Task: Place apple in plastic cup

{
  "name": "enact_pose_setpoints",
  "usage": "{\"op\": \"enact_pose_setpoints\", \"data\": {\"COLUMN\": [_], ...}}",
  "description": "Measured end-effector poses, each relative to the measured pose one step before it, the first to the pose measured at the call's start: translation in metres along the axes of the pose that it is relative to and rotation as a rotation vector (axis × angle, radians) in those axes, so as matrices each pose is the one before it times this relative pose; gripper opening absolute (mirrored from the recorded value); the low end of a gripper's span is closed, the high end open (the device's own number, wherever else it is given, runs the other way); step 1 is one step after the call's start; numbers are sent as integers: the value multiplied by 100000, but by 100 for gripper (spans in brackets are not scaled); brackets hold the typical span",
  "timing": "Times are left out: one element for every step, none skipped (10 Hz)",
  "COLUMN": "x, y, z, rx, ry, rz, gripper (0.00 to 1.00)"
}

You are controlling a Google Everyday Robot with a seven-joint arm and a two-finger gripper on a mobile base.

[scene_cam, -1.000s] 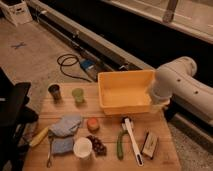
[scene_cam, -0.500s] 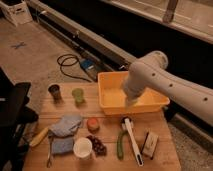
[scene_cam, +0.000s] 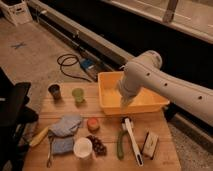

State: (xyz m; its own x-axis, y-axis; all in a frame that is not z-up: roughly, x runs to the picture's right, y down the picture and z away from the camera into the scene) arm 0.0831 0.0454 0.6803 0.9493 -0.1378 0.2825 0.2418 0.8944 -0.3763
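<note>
The apple (scene_cam: pixel 93 124), small and orange-red, sits on the wooden table (scene_cam: pixel 107 122) near its middle. The plastic cup (scene_cam: pixel 78 95), light green, stands upright at the back left of the table, behind and left of the apple. My gripper (scene_cam: pixel 125 102) hangs from the white arm (scene_cam: pixel 150 75) over the left half of the yellow bin (scene_cam: pixel 145 104). It is to the right of both the cup and the apple and touches neither. Nothing shows in it.
A dark brown cup (scene_cam: pixel 54 91) stands left of the green one. A white cup (scene_cam: pixel 82 147) and dark grapes (scene_cam: pixel 98 145) sit in front of the apple. Blue cloths (scene_cam: pixel 65 126), a banana (scene_cam: pixel 39 136), a green vegetable (scene_cam: pixel 120 145), a white brush (scene_cam: pixel 132 141) and a small box (scene_cam: pixel 149 144) lie along the front.
The arm has swung left, from the right edge of the yellow bin to over its left half, bringing the gripper closer to the cups and the apple. The table's objects have not moved.
</note>
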Motion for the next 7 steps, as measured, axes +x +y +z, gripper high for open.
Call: {"op": "enact_pose_setpoints", "data": {"x": [89,-179,-880,-1205,-1272,-1309,-989], "y": [-85,-296,-481,-537,-424,-341,-212], "z": [-101,68,391,830,1040,1257,1113], "rx": [519,407,-324,-704,-1148,-1498,-1396], "ry": [-180,-67,-348,-549,-1174,-1841,-2006], "rz": [-634,-1762,-2296,-2730,-2462,-2830,-2544], "gripper": [65,65,65,65,65,65,65]}}
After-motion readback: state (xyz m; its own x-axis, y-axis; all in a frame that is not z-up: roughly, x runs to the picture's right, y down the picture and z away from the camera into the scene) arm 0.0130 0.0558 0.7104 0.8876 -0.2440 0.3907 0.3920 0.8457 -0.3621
